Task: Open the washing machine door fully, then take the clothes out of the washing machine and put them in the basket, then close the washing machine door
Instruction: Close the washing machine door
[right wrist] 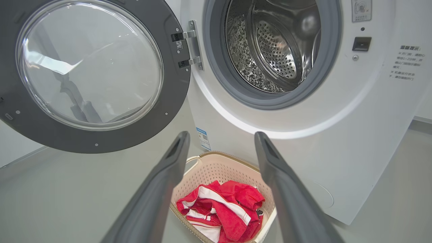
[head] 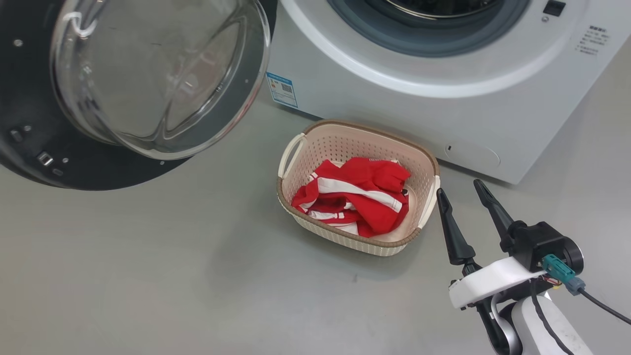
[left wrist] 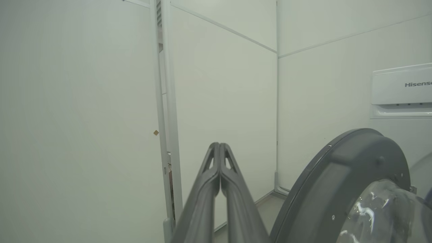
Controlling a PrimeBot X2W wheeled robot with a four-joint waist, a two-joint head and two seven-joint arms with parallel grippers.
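The washing machine door (head: 29,148) hangs wide open at the upper left, its glass bowl bulging outward. The washing machine (head: 394,108) stands behind, and its steel drum (right wrist: 270,50) looks bare inside. On the floor in front sits the basket (head: 345,145) with red and white clothes (head: 360,195) piled in it. My right gripper (head: 462,191) is open just right of the basket, empty, pointing toward the washer. In the right wrist view the gripper (right wrist: 222,135) frames the basket (right wrist: 219,170) and clothes (right wrist: 222,209). My left gripper (left wrist: 219,145) is shut on nothing, left of the door (left wrist: 337,175).
White wall panels meet in a corner (left wrist: 276,101) beyond the left gripper, close to the open door's edge. Grey floor (head: 148,271) stretches left of and in front of the basket. A blue label (head: 282,89) marks the washer's lower left corner.
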